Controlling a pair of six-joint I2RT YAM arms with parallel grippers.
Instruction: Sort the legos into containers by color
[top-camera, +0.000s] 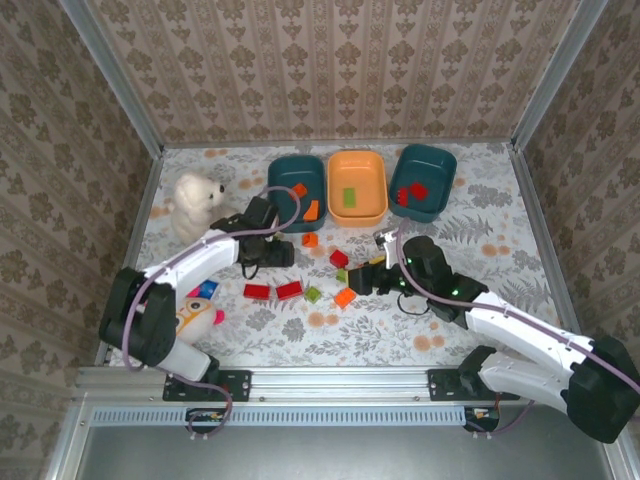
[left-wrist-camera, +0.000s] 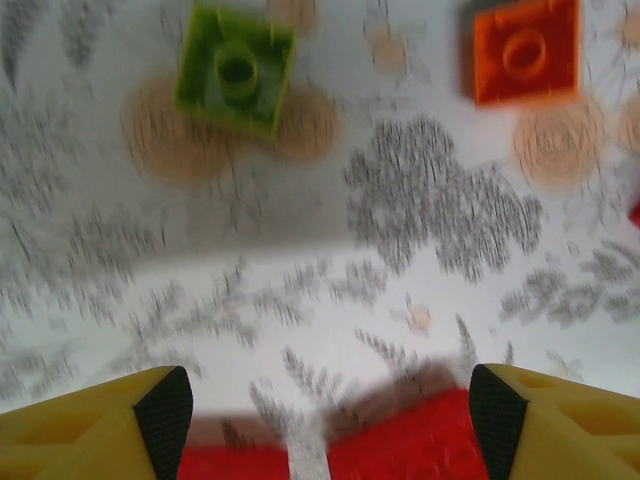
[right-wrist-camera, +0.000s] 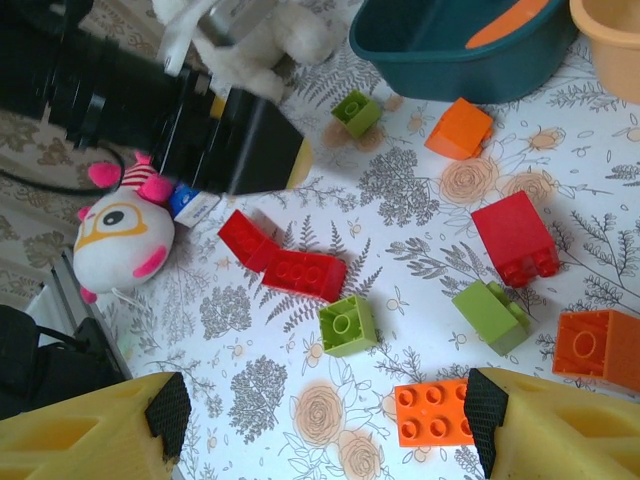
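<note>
From above, my left claw (top-camera: 278, 252) hangs low over the table (top-camera: 480, 230), just before the left teal bin (top-camera: 285, 172). My right claw (top-camera: 366, 278) is well above the loose legos (top-camera: 339, 258) in the middle, where I count 7 of them. The 3 bins stand in 1 row at the far side. The left teal bin holds orange pieces (top-camera: 299, 189), the orange bin (top-camera: 370, 175) holds 1 green brick (top-camera: 349, 196), and the right teal bin (top-camera: 435, 165) holds red bricks (top-camera: 410, 192). A white plush bear (top-camera: 197, 200) sits at the far left.

In my left wrist view, my left claw (left-wrist-camera: 330, 420) stands open. 2 red legos (left-wrist-camera: 400, 445) lie below the gap, but this view is blurred and I cannot tell if the pads (left-wrist-camera: 165, 410) touch them. A green square brick (left-wrist-camera: 235, 68) and an orange square brick (left-wrist-camera: 525, 52) lie further ahead.

In my right wrist view, my right claw (right-wrist-camera: 328, 420) is wide open, with nothing held. An orange 6-stud brick (right-wrist-camera: 432, 412) lies just beside 1 finger (right-wrist-camera: 490, 420).
</note>
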